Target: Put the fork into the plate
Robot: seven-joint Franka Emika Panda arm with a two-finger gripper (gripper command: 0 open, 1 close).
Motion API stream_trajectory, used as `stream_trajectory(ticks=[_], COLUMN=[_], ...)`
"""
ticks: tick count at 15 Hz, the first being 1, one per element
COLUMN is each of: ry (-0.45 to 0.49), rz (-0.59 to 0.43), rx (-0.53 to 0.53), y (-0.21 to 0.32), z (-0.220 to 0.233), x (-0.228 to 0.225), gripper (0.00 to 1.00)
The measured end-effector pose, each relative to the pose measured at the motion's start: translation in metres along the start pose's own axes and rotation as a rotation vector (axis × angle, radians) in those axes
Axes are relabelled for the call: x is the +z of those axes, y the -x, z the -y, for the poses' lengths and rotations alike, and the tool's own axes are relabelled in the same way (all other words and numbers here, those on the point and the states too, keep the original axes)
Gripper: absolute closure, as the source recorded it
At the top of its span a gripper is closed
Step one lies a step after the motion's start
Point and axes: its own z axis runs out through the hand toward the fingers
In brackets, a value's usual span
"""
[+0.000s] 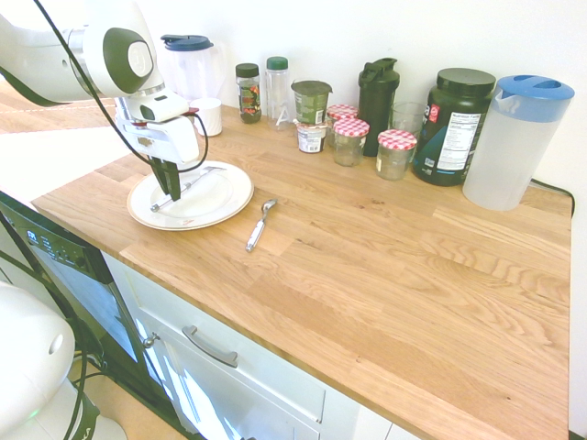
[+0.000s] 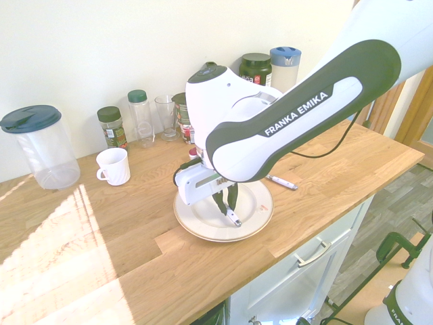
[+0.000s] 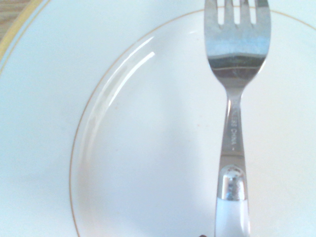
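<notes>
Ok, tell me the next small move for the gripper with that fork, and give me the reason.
Probably open the fingers and let go. The gripper is shut on the fork, which is already over the plate, its tines reaching across the plate's well in the wrist view. Whether the fork touches the plate cannot be told, so a slight lowering first may be safer.

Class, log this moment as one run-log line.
gripper: shut on fork | fork: over plate | spoon: on counter

White-handled fork (image 1: pixel 188 187) with silver tines, lying slantwise across the plate's well at left of the first exterior frame, tines toward upper right, round shallow white plate (image 1: pixel 229 203) with thin gold rim line, flat on the wooden counter.
</notes>
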Motion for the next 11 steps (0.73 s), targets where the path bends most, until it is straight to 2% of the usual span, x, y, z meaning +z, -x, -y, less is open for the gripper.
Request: stream_trajectory(ticks=[8,11], ry=[-0.005,-0.033], rz=[0.003,-0.004], rx=[0.009,0.027], y=[-0.0033,-0.0036], z=[-0.0011,-0.0041], x=[0.0019,-0.0036], gripper=[0.00,0.00])
